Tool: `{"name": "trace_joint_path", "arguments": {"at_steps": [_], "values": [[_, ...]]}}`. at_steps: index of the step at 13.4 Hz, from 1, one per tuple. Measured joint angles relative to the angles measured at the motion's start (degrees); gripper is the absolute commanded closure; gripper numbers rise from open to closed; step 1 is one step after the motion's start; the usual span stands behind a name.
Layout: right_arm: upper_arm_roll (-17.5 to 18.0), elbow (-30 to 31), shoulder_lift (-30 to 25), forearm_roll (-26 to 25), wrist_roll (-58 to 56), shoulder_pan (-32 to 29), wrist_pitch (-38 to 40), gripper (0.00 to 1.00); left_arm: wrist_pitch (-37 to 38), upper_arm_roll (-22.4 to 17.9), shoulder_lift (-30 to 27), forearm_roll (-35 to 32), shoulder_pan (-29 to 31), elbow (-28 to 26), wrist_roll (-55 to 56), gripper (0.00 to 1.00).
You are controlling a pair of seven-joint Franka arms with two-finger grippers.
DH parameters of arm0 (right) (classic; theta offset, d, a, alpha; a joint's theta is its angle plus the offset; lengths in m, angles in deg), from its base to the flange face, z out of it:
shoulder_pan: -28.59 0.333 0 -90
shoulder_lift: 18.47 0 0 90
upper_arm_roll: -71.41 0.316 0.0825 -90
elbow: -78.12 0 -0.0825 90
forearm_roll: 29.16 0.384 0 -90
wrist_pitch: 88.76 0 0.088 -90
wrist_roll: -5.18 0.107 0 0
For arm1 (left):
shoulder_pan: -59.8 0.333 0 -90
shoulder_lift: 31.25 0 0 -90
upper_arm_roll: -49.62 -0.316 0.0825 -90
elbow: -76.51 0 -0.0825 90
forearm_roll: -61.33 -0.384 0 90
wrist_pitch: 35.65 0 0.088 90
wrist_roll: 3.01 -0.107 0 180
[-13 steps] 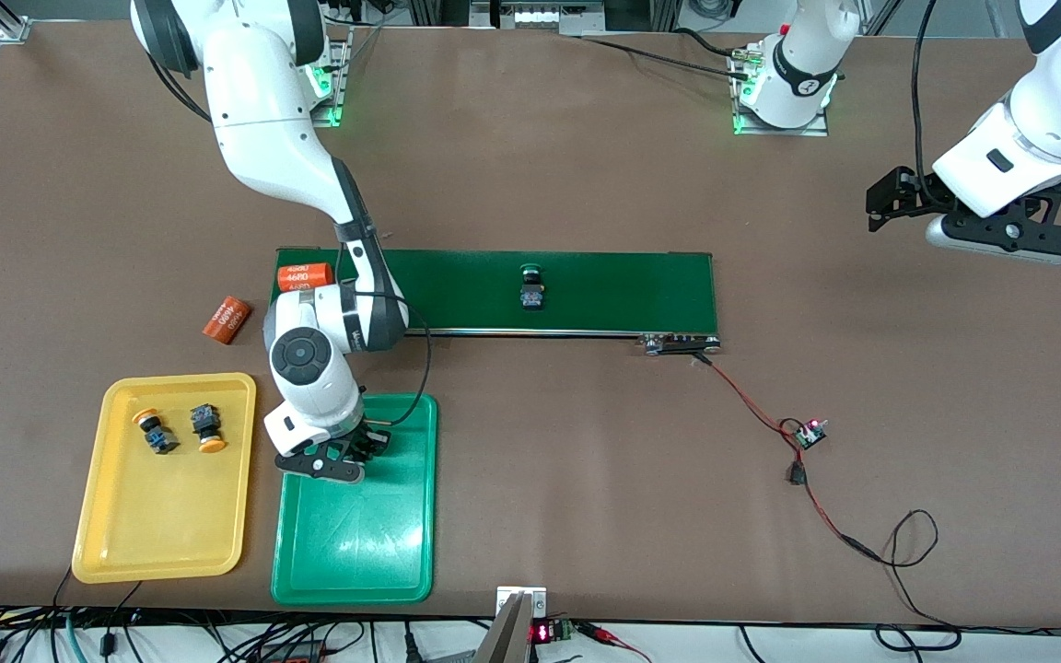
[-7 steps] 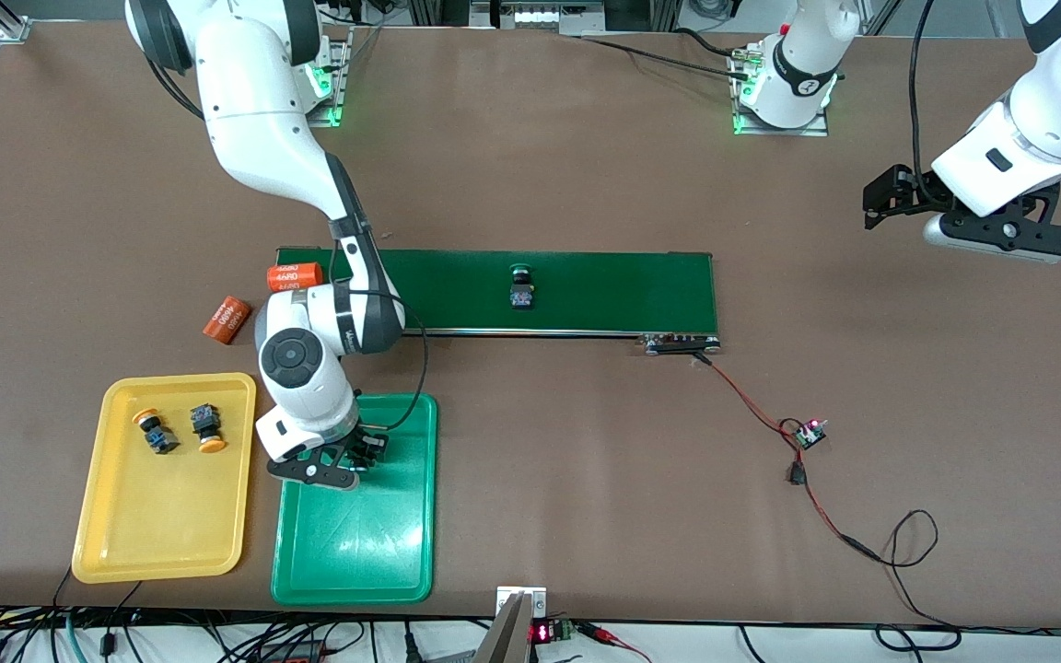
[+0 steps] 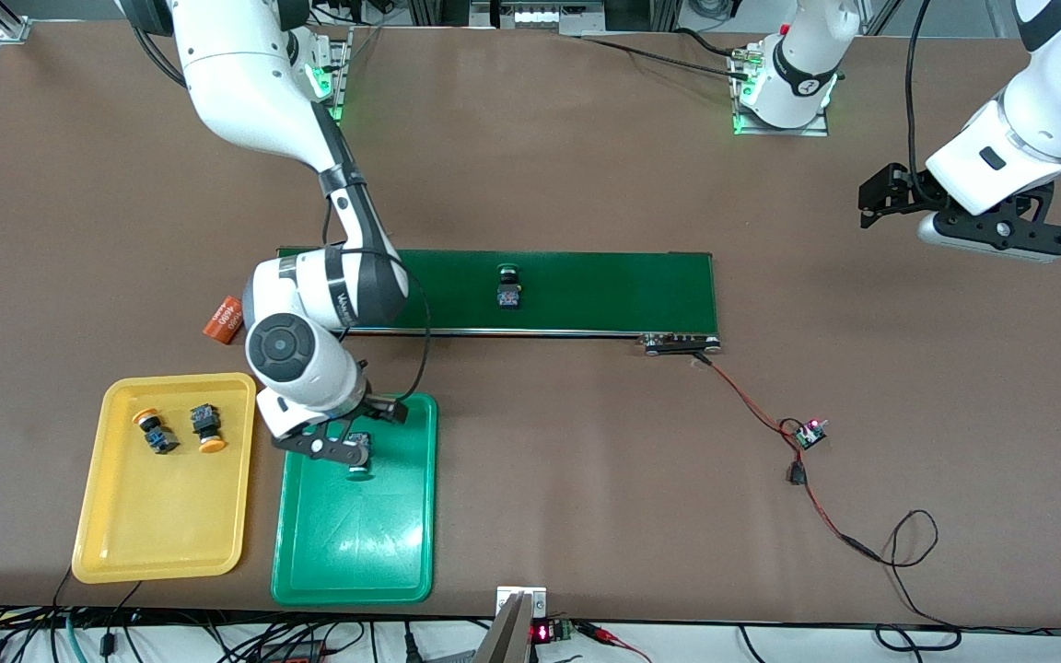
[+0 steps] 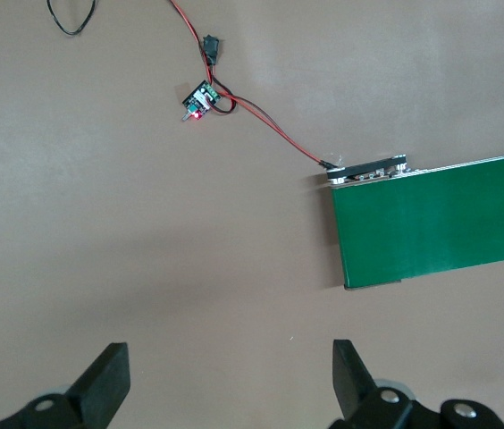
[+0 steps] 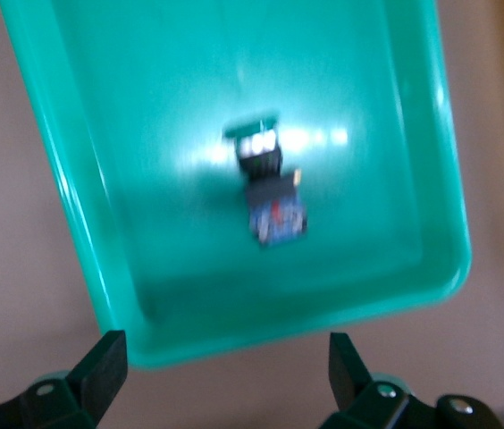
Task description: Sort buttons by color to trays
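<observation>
**Green button released into the green tray; one green button left on the belt**

Since the earlier frames, the right gripper (image 3: 339, 440) has been raised from low in the green tray (image 3: 354, 543) and its fingers have been spread apart, and a green button (image 3: 360, 458) is now seen lying on the tray floor just below it, no longer held. In the right wrist view the same button (image 5: 267, 189) is shown resting on its side, clear of both fingertips, at the tray end nearest the belt. Over the same interval the second green button (image 3: 507, 287) has been carried along the conveyor belt (image 3: 604, 290) toward the right arm's end. Two yellow buttons (image 3: 151, 431) (image 3: 206, 430) are found in the yellow tray (image 3: 162, 543), beside the gripper and away from the belt. An orange cylinder (image 3: 224, 319) lies close to the right arm's wrist, partly hidden. The left gripper (image 3: 986, 238) is held wide open over bare table well apart from everything, waiting; only the belt's end (image 4: 440, 228) and a small circuit board (image 4: 202, 98) are seen from it.

For the step in hand, the withdrawal is best made straight upward so the released button is not nudged. The remaining button should then be approached from above, allowance being made for its drift along the belt, and gripped across its dark body.
</observation>
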Motion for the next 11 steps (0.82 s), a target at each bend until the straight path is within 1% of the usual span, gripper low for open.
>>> {"name": "trace_joint_path", "arguments": {"at_steps": [3,5,11], "values": [[0.1,0.0,-1.4,0.2,0.6,3.1,8.5,0.0,0.1,-0.1,0.0,0.0,0.0,0.0,0.0,0.0],[0.1,0.1,-2.8,0.3,0.8,4.7,11.6,0.0,0.3,-0.1,0.0,0.0,0.1,0.0,0.0,0.0],[0.1,5.1,-6.8,1.7,0.8,8.7,12.6,0.0,0.5,-0.1,0.0,0.0,0.2,1.3,0.0,0.0]]}}
